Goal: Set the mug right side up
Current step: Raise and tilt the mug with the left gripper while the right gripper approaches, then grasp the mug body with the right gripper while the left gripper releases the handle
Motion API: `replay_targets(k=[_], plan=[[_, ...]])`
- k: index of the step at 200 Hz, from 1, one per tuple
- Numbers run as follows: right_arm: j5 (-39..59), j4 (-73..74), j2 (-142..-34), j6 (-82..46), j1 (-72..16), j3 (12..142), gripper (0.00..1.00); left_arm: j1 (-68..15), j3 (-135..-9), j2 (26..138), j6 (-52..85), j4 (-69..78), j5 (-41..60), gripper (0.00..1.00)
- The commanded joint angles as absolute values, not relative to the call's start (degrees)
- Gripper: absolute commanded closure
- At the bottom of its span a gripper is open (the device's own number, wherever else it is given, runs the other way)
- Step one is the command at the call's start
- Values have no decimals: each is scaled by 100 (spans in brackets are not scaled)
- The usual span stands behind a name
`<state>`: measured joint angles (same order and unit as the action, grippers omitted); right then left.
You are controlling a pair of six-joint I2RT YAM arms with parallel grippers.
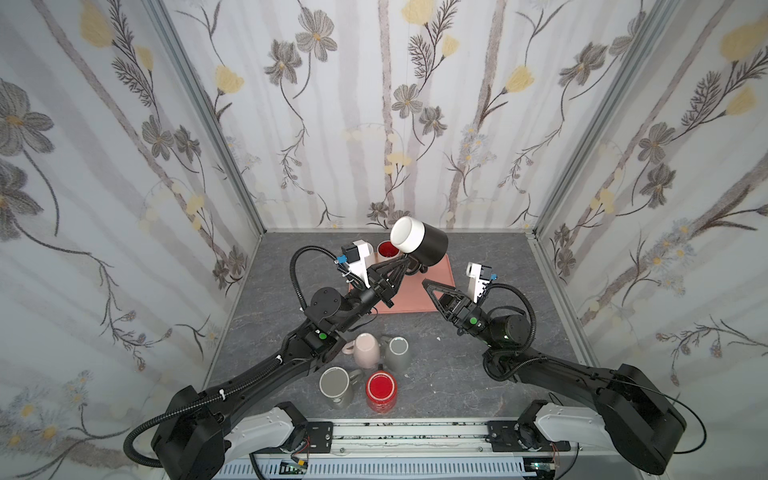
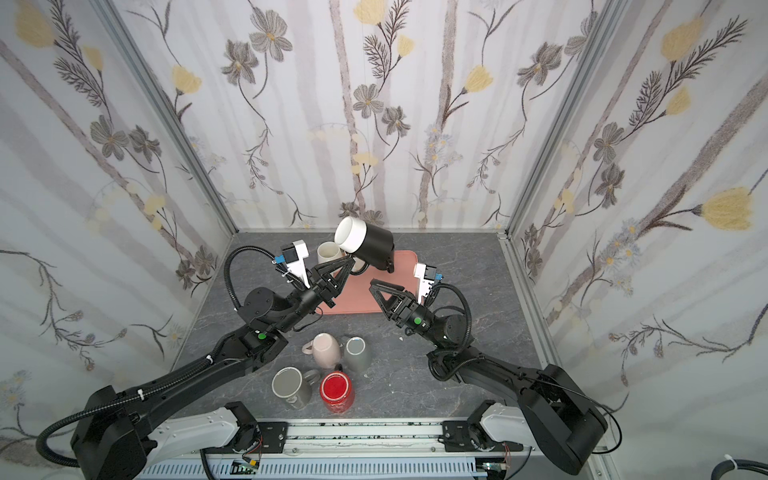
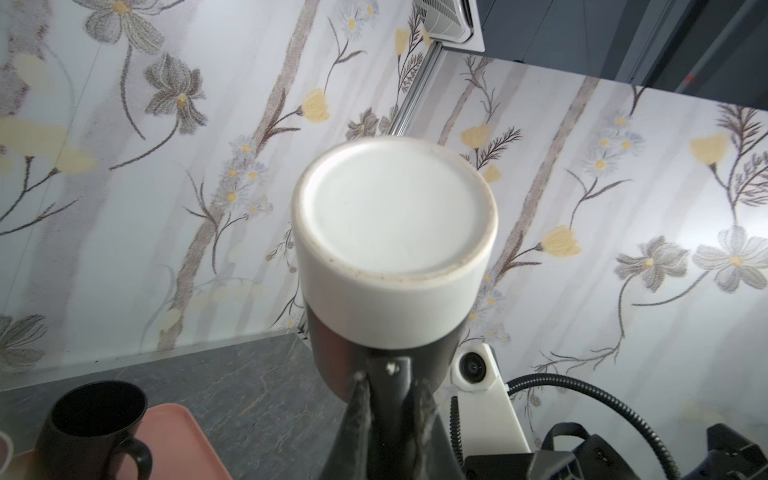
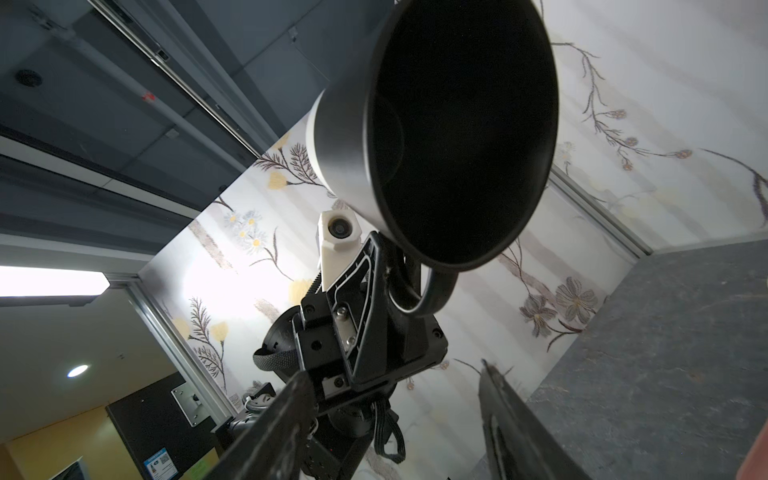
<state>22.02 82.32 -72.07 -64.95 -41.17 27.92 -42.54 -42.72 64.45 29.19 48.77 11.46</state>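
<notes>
The mug (image 1: 419, 245), black with a white base, hangs tipped on its side just above the left gripper (image 1: 406, 262), which is clamped on its handle. Its mouth faces the right gripper (image 1: 428, 286), whose jaws stand apart and empty nearby, over the pink tray (image 1: 415, 301).

1. Both top views look down from high over the 6 o'clock edge of the table (image 1: 457, 374) toward the back wall (image 1: 374, 124) at 12, sharing nearly the whole scene.
2. The left wrist view sits close behind the mug (image 3: 395, 216), facing its white base.
3. The right wrist view looks upward from close by into that mug's mouth.
</notes>
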Motion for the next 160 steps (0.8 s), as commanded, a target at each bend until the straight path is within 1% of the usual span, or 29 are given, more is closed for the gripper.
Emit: replay_targets(k=[1, 50, 69, 81, 94, 112, 115, 128, 140, 153, 157, 160], plan=[[2239, 9202, -7398, -6659, -4160, 3069, 36, -4254, -4249, 6333, 3252, 5968, 1371, 100], [2281, 9154, -7866, -6567, -4335, 3659, 38, -4262, -4175, 6337, 3565, 6236, 1480, 100], [2259, 9170, -8004, -6539, -4375, 3776, 41, -4283, -4166, 6344, 3647, 6319, 1509, 100], [2270, 9256, -8105, -6556, -4392, 3853, 45, -4293, -4183, 6354, 3670, 6302, 1512, 100], [2254, 9312, -8180, -6570, -4404, 3926, 52, -4306, -4197, 6372, 3683, 6281, 1542, 100], [2228, 9337, -8235, -6583, -4412, 3971, 65, -4315, -4176, 6381, 3713, 6224, 1560, 100], [2224, 9335, -8235, -6584, -4412, 3973, 69, -4322, -4172, 6381, 3709, 6198, 1552, 100], [2198, 9329, -8227, -6567, -4412, 3973, 82, -4320, -4204, 6351, 3718, 5946, 1486, 100], [2190, 9250, -8188, -6541, -4413, 3947, 100, -4325, -4227, 6299, 3711, 5622, 1341, 100], [2118, 9053, -8071, -6468, -4396, 3870, 100, -4315, -4271, 6230, 3671, 5164, 1090, 100], [2084, 8978, -8019, -6431, -4387, 3836, 100, -4316, -4273, 6203, 3651, 5049, 1028, 91], [2046, 8921, -7971, -6399, -4386, 3795, 100, -4315, -4260, 6182, 3641, 4988, 980, 83]])
